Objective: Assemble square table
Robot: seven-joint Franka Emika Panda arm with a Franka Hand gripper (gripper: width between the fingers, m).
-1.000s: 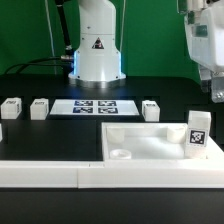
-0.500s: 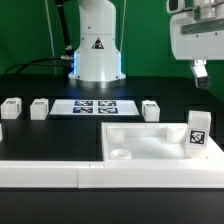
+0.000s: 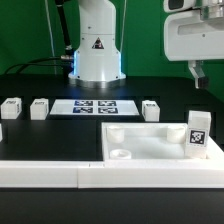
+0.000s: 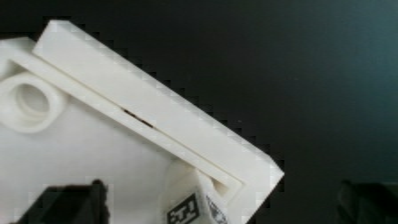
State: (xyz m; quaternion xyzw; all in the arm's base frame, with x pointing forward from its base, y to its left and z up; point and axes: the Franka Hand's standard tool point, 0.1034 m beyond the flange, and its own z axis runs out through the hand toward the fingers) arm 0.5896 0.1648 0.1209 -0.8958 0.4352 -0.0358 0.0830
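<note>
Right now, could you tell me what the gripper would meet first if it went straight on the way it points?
Below the gripper, probably the upright tagged leg on the square table slab; the wrist view shows it between the open fingers. Depth is unclear, so the rim could come first.

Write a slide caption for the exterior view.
Arm, jaws open, hovers over the square table; loose legs wait beside the marker board.

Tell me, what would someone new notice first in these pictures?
The large white square table lies in front, toward the exterior view's right, with a tagged leg standing at its right edge. Above that hangs the claw, open and empty. Behind, the marker board lies before the robot's white base.
</note>
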